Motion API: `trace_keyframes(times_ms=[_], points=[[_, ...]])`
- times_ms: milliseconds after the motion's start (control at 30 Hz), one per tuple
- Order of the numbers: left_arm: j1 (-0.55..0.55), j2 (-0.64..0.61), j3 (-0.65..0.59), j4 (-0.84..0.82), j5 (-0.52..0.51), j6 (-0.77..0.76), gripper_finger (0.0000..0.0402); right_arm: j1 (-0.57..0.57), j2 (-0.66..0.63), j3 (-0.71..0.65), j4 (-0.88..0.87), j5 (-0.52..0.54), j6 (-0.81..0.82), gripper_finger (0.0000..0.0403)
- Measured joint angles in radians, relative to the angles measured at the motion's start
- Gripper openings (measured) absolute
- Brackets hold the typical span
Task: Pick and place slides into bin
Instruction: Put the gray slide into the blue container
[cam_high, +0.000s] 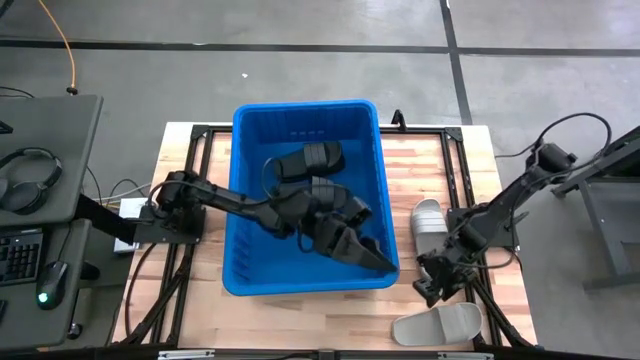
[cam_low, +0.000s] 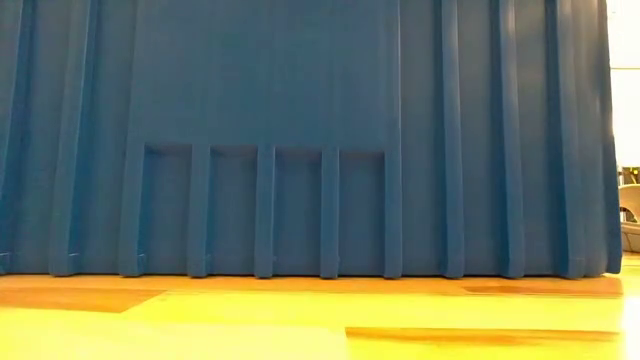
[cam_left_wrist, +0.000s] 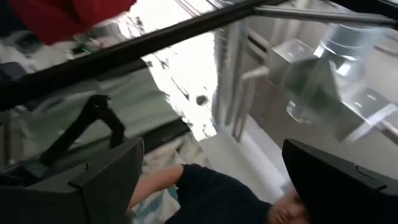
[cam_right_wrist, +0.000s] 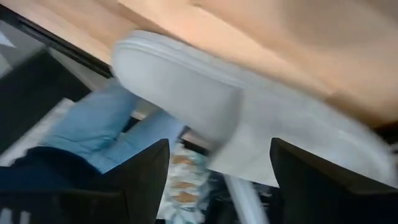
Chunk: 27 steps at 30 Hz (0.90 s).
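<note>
High view: right gripper (cam_high: 432, 283) jaws wide, holding nothing, just above grey slide (cam_high: 437, 324) lying long-axis along desk's front edge near right corner; left gripper (cam_high: 372, 258), jaws wide, empty, above bin (cam_high: 238, 200).

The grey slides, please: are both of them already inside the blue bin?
No: in the high view one grey slide and another grey slide lie on the table, right of the bin.
</note>
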Motion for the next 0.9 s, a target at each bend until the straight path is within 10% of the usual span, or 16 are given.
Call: trace_keyframes(times_ms=[900], points=[[0.078, -0.003, 0.000, 0.110, 0.240, -0.029, 0.0372, 0.107, 0.204, 0.013, 0.076, -0.121, 0.434, 0.0215]])
